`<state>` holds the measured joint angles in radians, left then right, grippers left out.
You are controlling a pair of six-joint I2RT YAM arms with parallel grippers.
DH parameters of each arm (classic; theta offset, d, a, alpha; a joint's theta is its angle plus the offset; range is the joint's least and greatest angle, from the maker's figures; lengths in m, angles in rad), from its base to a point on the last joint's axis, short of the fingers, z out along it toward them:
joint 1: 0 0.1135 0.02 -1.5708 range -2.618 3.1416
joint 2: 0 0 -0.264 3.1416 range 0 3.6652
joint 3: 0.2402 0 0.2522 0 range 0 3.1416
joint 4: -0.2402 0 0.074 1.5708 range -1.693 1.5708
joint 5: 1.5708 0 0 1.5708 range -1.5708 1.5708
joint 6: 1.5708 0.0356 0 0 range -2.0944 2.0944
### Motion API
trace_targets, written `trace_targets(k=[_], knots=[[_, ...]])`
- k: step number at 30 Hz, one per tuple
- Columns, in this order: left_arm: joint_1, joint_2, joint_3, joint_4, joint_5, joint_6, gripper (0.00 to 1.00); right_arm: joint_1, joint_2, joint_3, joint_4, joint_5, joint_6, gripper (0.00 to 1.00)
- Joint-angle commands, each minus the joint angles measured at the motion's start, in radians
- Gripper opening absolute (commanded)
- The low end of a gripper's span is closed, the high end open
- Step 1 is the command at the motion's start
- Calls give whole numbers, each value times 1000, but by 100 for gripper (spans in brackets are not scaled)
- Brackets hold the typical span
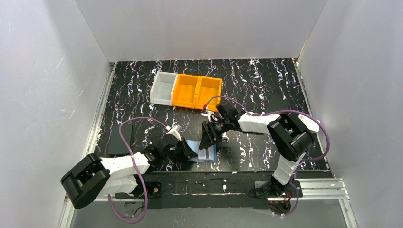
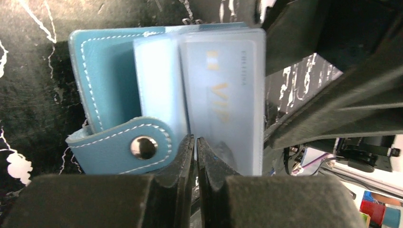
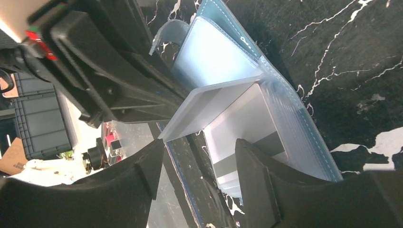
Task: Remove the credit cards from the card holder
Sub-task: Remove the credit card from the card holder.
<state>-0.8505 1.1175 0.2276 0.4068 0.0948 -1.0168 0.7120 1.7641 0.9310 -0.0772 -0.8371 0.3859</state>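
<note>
The blue card holder (image 1: 209, 154) lies open on the black marbled table near the front, between both grippers. In the left wrist view its blue cover (image 2: 107, 80) and snap flap (image 2: 128, 147) show, with clear pockets holding a pale credit card (image 2: 223, 95) marked VIP. My left gripper (image 2: 195, 142) is shut on the near edge of a clear pocket leaf. My right gripper (image 3: 199, 161) is open, its fingers on either side of a lifted pocket leaf (image 3: 209, 107); a pale card with a dark stripe (image 3: 247, 137) lies by the right finger (image 3: 256, 180). In the top view the right gripper (image 1: 207, 141) hovers over the holder.
A white bin (image 1: 163, 88) and an orange two-compartment bin (image 1: 197, 92) stand at the back of the table. A dark flat object (image 1: 119, 140) lies at the left edge. White walls enclose the table on three sides.
</note>
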Motion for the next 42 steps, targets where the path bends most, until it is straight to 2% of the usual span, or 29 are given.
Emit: trace_targets(k=[1,7,16,23,27,31,35,36,39,40,42], knots=[[-6,44,33,-1,16,19,7,-2,-16,-7,30,-37,-4,68],[-7,50,45,3,16,25,7,-3,-28,-21,50,-49,10,70],[-9,-24,17,2,0,14,7,-2,-18,-9,7,-3,-22,71],[-15,23,36,8,14,14,7,-2,-12,-6,8,-4,-21,71],[-22,58,55,21,21,19,7,-2,-12,-3,4,3,-21,67],[-25,73,65,30,22,19,7,-3,-15,-4,-2,17,-23,57],[-27,68,58,32,15,14,7,-7,-20,-4,-9,30,-31,40],[-25,61,52,32,10,13,7,-10,-23,-6,-9,30,-31,34],[-25,36,30,33,-14,-4,7,-19,-29,-11,-2,26,-33,5],[-26,25,23,34,-19,-8,7,-23,-32,-13,2,23,-36,1],[-25,2,9,41,-27,-17,10,-28,-37,-17,8,16,-46,1]])
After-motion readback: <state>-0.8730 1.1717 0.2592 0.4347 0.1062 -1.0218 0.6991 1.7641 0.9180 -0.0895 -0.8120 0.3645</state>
